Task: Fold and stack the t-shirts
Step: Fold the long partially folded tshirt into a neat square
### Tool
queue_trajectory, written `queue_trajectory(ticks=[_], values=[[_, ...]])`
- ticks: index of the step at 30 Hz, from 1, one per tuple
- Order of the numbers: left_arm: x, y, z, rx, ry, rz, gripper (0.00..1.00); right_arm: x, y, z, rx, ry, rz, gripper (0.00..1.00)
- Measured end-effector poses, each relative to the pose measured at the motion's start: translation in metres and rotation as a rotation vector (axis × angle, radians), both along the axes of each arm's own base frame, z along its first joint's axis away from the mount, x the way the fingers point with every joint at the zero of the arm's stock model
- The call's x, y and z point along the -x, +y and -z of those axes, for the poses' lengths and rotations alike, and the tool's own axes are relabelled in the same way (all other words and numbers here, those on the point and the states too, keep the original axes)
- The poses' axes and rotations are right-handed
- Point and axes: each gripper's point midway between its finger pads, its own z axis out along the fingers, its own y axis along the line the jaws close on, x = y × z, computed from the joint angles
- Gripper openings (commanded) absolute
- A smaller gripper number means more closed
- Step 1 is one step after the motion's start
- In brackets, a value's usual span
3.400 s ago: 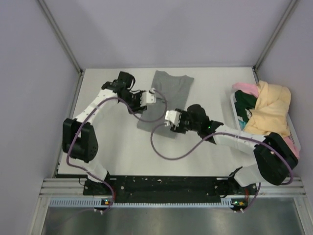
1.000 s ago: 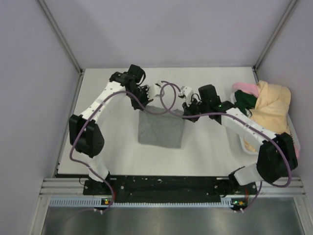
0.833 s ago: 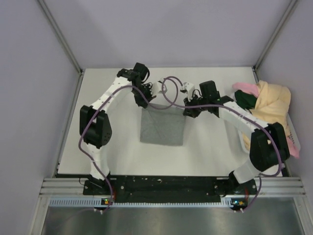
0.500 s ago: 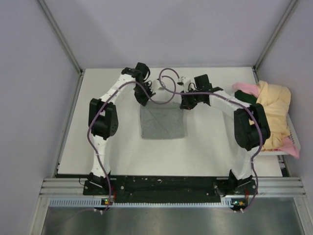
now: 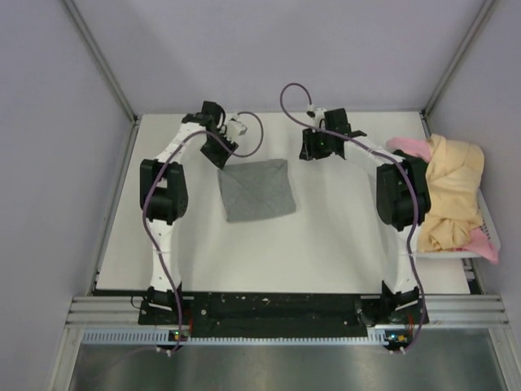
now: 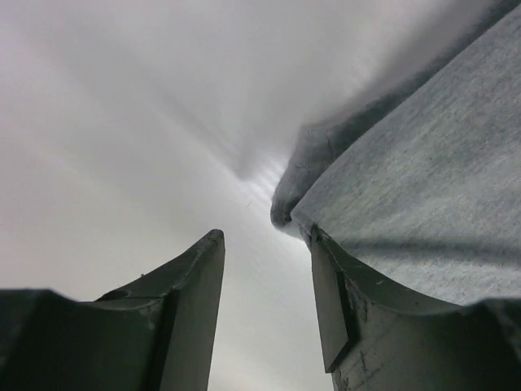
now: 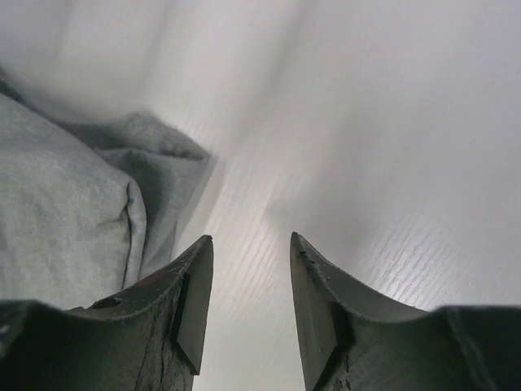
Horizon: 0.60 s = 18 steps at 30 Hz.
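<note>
1. The grey t-shirt [image 5: 256, 189] lies folded into a compact, roughly square packet just left of the middle of the overhead frame; it sits a little askew, flat on the worktop [image 5: 342, 228]; I judge its folding done or nearly so, though the wrist views show a soft, rounded corner rather than a crisp one.
2. The left tool [image 6: 264, 232] is at the packet's upper left corner; its fingers stand apart with only bare worktop between them; the cloth lies just beside the right-hand finger, not in the grip.
3. The right tool [image 7: 251, 236] is near the packet's upper right corner; it too is parted and carries nothing; the grey cloth lies off to the left of its fingers.
4. At the right edge of the overhead frame the others wait in an unfolded heap on a white tray [image 5: 444, 254]; a pale yellow t-shirt [image 5: 452, 191] lies on top; a pink t-shirt [image 5: 407, 145] shows at the heap's upper left; I cannot make out a green one.
5. As a judgement: one shirt is folded and no stack exists yet; what is left is to fetch each heaped shirt, spread it, fold it, and lay it on the grey packet.
</note>
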Motion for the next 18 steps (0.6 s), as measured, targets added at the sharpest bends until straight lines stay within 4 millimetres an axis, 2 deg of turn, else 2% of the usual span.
queue_trajectory(ticks=[2, 5, 7, 9, 11, 14, 18], values=[[-0.006, 0.012, -0.010, 0.016, -0.055, -0.051, 0.50, 0.005, 0.003, -0.006, -0.054, 0.020, 0.010, 0.43], [0.007, 0.021, -0.034, 0.057, -0.107, -0.081, 0.48, 0.025, 0.012, -0.014, -0.138, 0.062, -0.019, 0.33], [0.023, 0.010, -0.056, 0.116, -0.135, -0.053, 0.46, 0.041, 0.025, -0.018, -0.199, 0.088, -0.061, 0.22], [0.043, -0.009, -0.077, 0.180, -0.162, -0.001, 0.43, 0.054, 0.044, -0.023, -0.281, 0.118, -0.105, 0.12], [0.061, -0.029, -0.089, 0.236, -0.169, 0.052, 0.41, 0.062, 0.061, -0.028, -0.356, 0.142, -0.135, 0.03], [0.090, -0.056, -0.081, 0.302, -0.109, 0.115, 0.39, 0.064, 0.087, -0.034, -0.464, 0.183, -0.170, 0.00], [0.111, -0.055, -0.042, 0.292, 0.010, 0.109, 0.39, 0.044, 0.108, -0.022, -0.529, 0.237, -0.150, 0.00]])
